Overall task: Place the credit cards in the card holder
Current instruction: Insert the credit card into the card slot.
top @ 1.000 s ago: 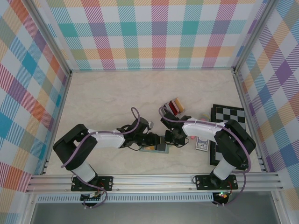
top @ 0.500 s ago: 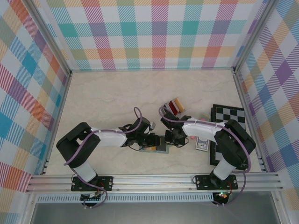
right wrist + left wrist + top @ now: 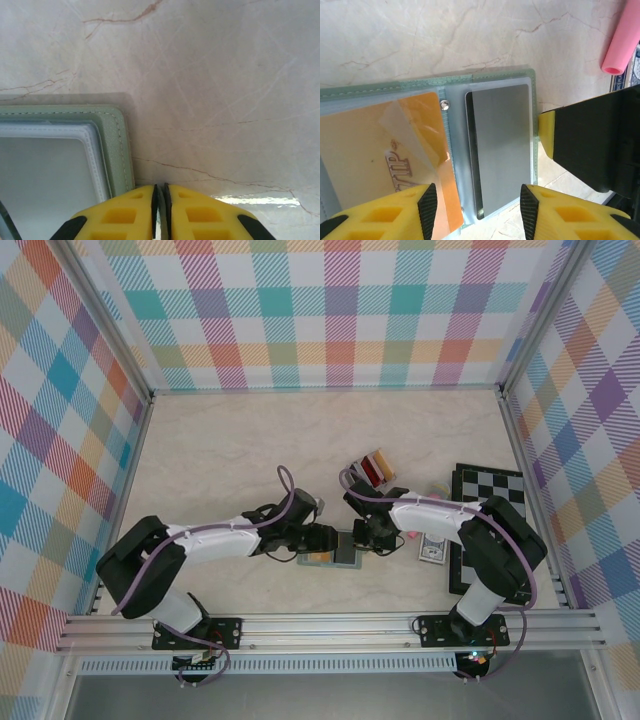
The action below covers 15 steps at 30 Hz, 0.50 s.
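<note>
The sage-green soft bifold card holder point(image 3: 119, 150) lies open between the arms, with a tan-orange plastic card point(image 3: 380, 150) and a dark grey card point(image 3: 500, 145) in its pockets. The left gripper point(image 3: 477, 212) hangs over it, jaws apart. The right gripper point(image 3: 161, 200), jaws together, sits at its edge, perhaps pinning it. If that hold slips, the holder may slide and the cards work loose.

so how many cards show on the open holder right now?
2: a tan-orange card on the left page of the card holder, and a black card in the right pocket. Others may be hidden beneath.
</note>
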Each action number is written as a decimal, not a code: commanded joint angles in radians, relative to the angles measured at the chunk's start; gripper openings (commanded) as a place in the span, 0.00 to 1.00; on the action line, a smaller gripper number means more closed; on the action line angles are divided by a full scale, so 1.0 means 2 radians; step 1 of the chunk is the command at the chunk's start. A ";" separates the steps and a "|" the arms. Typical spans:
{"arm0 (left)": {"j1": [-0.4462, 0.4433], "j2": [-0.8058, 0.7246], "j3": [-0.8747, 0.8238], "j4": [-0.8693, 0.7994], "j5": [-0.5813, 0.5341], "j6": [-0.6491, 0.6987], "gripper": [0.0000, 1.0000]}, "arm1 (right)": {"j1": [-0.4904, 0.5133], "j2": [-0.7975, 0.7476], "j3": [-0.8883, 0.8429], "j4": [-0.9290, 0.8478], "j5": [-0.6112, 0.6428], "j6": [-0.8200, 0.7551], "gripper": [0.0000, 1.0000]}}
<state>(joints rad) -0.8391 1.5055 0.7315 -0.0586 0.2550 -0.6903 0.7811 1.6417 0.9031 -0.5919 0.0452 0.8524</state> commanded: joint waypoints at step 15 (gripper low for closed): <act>0.118 -0.025 -0.010 -0.061 0.020 0.001 0.62 | 0.004 0.023 0.013 0.007 -0.005 -0.014 0.22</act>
<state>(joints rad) -0.6224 1.4284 0.7300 -0.1555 0.2405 -0.6838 0.7856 1.6539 0.9161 -0.5938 0.0437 0.8448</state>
